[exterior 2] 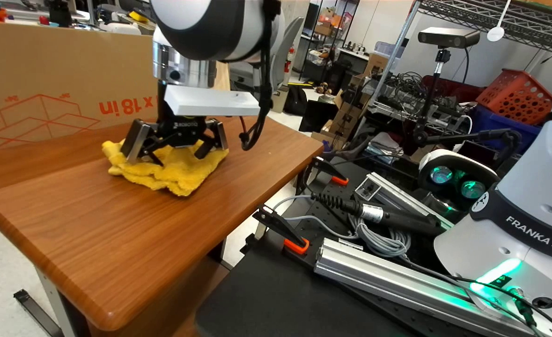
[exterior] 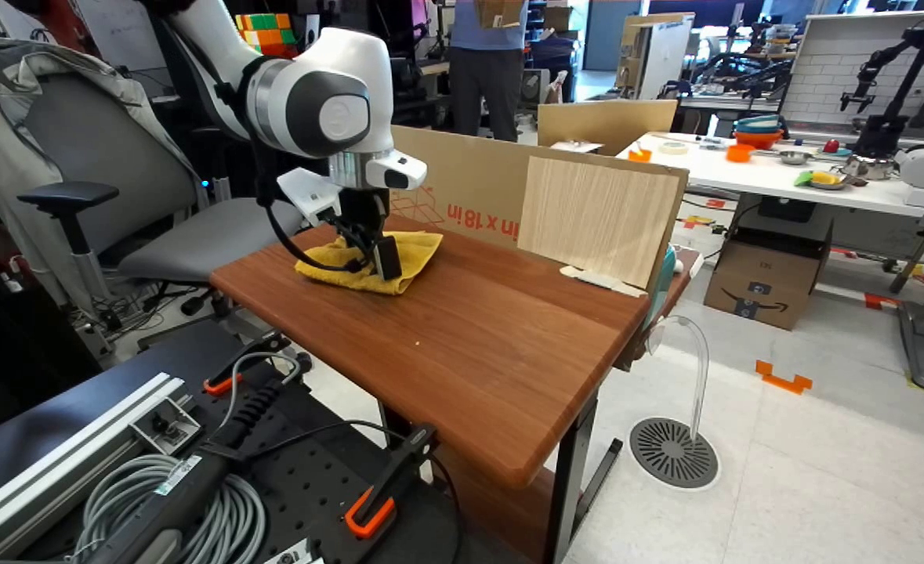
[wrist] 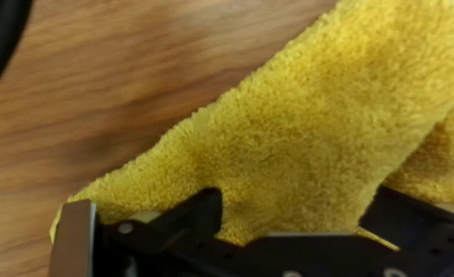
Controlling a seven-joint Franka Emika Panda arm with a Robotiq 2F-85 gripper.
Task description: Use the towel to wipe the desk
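Observation:
A yellow fluffy towel [exterior: 421, 252] lies crumpled on the brown wooden desk [exterior: 469, 352], toward the cardboard at the back. It also shows in an exterior view [exterior 2: 182, 175] and fills much of the wrist view [wrist: 288, 134]. My gripper [exterior 2: 177, 150] points down over the towel with its fingers spread wide, the tips at or on the cloth. In the wrist view the gripper [wrist: 290, 211] shows towel between its dark finger parts. No cloth is pinched. Bare desk [wrist: 76, 107] shows beside the towel.
A cardboard wall [exterior 2: 69, 89] stands along the desk's back edge, with a light wood board [exterior: 599, 223] leaning on it. A black table [exterior 2: 276, 285] beside the desk holds clamps [exterior: 371, 509], coiled cable [exterior: 226, 509] and an aluminium bar [exterior 2: 379, 276]. A grey chair [exterior: 117, 157] stands near.

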